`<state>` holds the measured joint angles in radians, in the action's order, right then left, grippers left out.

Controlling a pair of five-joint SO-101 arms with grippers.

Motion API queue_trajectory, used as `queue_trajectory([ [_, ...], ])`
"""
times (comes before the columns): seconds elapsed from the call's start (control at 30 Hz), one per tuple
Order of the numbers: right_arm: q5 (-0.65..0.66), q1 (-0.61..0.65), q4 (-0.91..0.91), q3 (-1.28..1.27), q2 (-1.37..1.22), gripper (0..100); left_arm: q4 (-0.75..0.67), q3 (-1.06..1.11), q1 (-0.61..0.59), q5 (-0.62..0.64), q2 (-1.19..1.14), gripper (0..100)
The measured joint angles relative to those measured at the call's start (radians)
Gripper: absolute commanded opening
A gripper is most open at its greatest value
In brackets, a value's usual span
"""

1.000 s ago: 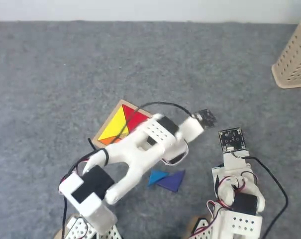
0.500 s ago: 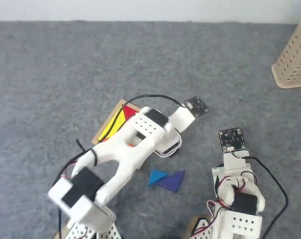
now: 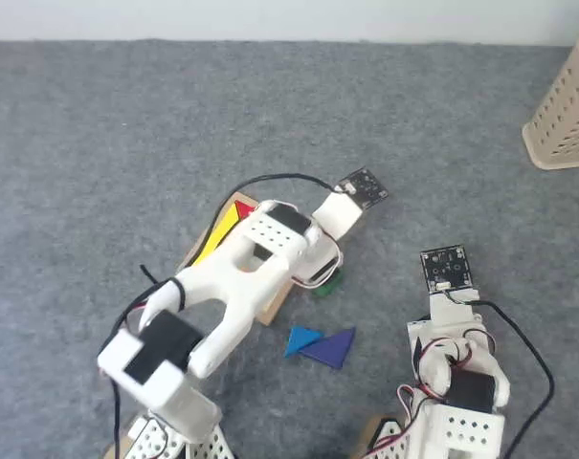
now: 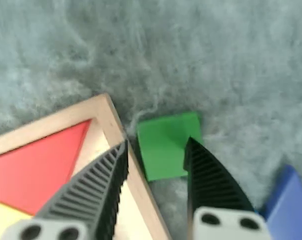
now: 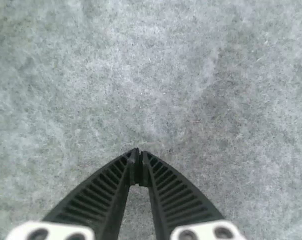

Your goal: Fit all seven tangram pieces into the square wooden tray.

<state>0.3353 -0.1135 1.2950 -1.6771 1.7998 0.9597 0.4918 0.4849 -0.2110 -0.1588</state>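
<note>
Left jaws spread astride green square [image 4: 166, 145] just outside tray [image 4: 113, 116] corner, mid-frame | right jaws pressed together above tabletop [image 5: 190, 75] | seated: red piece [image 4: 41, 165], yellow piece [image 3: 212, 241] | loose: blue triangle [image 3: 301, 339], purple triangle [image 3: 333, 350]

The surface [image 3: 126, 124] is grey with a soft, felt-like texture. The tray [image 4: 118, 125] is of light wood; in it lie a red piece [image 4: 41, 165] and a yellow piece [image 3: 212, 239]. Beside its rim is a green square [image 4: 165, 142]. Lower in the high view lie a blue triangle [image 3: 302, 339] and a dark violet piece [image 3: 335, 350]. The left fingers [image 4: 98, 185] and right fingers [image 5: 111, 192] are black and ribbed. The basket [image 3: 567, 105] at the upper right is beige with rows of holes.
</note>
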Motion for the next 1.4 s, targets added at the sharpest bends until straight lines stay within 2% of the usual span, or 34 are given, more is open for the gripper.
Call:
queue_trajectory([
  [0.2, 0.0, 0.0, 0.0, 0.0, 0.0, 0.6, 0.025, -0.075, 0.006, 0.0, -0.063, 18],
  [0.4, 0.0, 0.0, 0.0, 0.0, 0.0, 0.6, 0.051, -0.071, 0.071, -0.002, -0.078, 18],
  [0.87, 0.0, 0.0, 0.0, 0.0, 0.0, 0.6, 0.091, -0.069, 0.063, -0.006, -0.078, 18],
  [1.07, 0.0, 0.0, 0.0, 0.0, 0.0, 0.6, 0.103, -0.063, 0.003, -0.005, -0.061, 31],
  [1.27, 0.0, 0.0, 0.0, 0.0, 0.0, 0.6, 0.103, -0.063, -0.021, -0.006, -0.061, 32],
  [1.4, 0.0, 0.0, 0.0, 0.0, 0.0, 0.6, 0.103, -0.063, 0.006, -0.006, -0.094, 32],
])
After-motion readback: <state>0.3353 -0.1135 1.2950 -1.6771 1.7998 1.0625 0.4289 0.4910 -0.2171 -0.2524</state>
